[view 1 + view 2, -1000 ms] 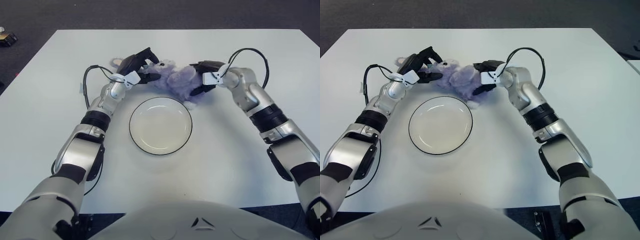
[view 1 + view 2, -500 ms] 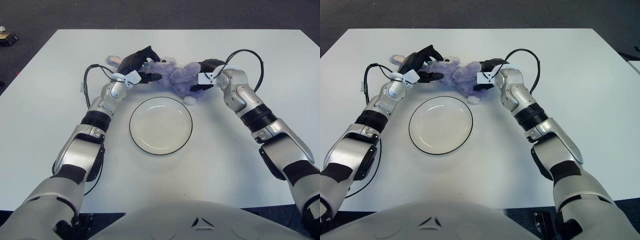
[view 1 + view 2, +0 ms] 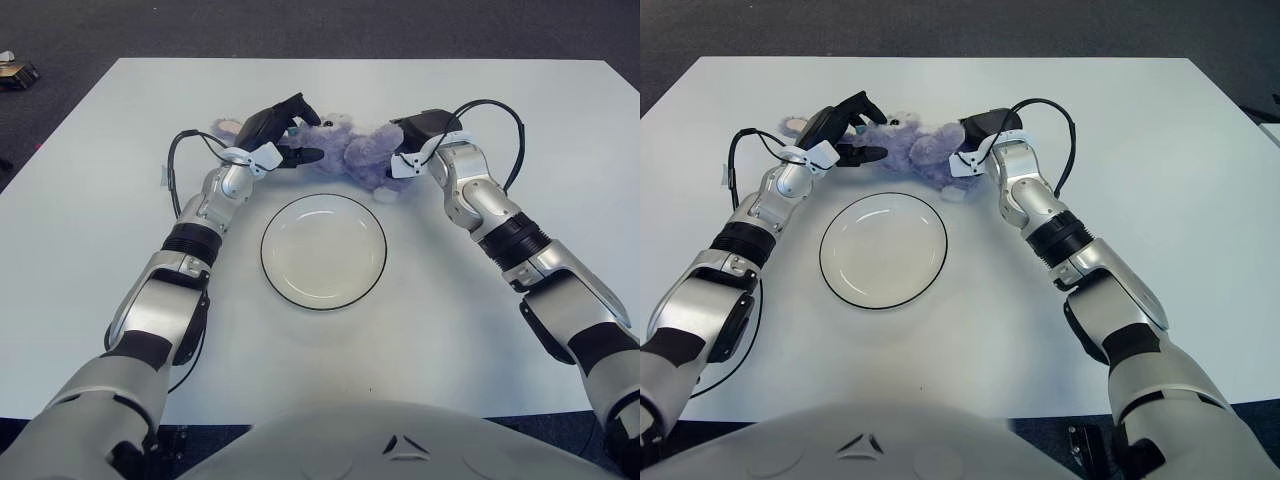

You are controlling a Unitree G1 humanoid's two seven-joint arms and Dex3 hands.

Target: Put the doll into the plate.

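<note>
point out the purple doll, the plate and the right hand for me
doll point(image 3: 352, 152), left eye view, its purple body.
plate point(image 3: 323, 201), left eye view, far rim.
right hand point(image 3: 420, 128), left eye view, the dark hand at the doll's right end.

Both eyes sit on the robot's head, looking forward and down over its chest at the white table point(image 3: 100, 230) — close enough that both arms fill the sides. They share nearly everything — the right eye sits slightly rightward.

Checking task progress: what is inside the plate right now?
Nothing: the plate is bare. The purple doll lies on the table beyond it, between the left robot hand and right robot hand.
</note>
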